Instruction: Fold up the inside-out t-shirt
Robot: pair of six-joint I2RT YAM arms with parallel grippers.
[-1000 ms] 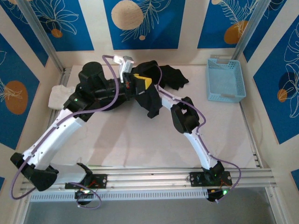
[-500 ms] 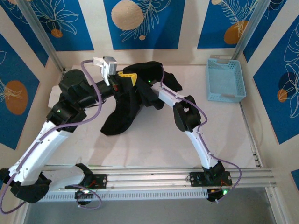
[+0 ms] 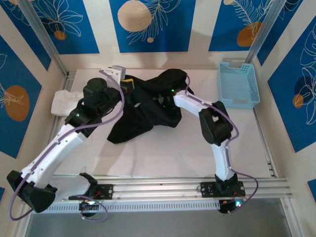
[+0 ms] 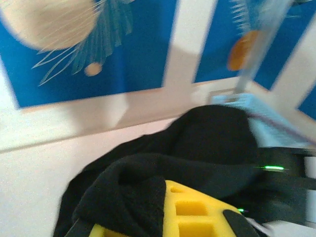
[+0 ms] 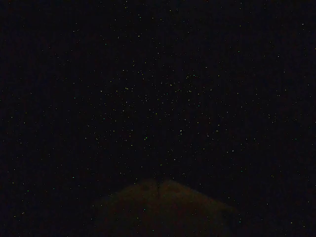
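Change, shirt: a second earlier the shirt (image 3: 148, 116) hung as a narrow strip. It is now spread wider, with a hump raised on the side toward the basket (image 3: 239, 86).
Change, right arm: its elbow has swung toward the basket. Its claw has closed from wide open.
Change, left arm: its claw sits slightly farther from the basket than before, and its grip is unchanged.
Left claw (image 3: 127, 83): clenched on a fold of the shirt. In the wrist view, black cloth drapes over its yellow fingers (image 4: 192, 210).
Right claw (image 5: 158, 183): buried under the shirt, tips pressed together in a dark wrist view. I cannot tell whether cloth is pinched between them.
Shirt, place: left of the basket and apart from it, held up at its far edge, with a tail trailing down onto the table (image 3: 173, 153).
Surface: pale, flat table with a metal rail along the near edge.
Room: cream walls with blue panels (image 3: 148, 24) showing white feather drawings and orange and cream discs. Slanted metal posts (image 3: 42, 37) stand at the corners.
Basket: light blue with slatted sides, its bare floor showing. It sits on the table's far right.
White cloth (image 3: 61, 101): crumpled beyond the shirt from the basket, at the far left edge of the table.
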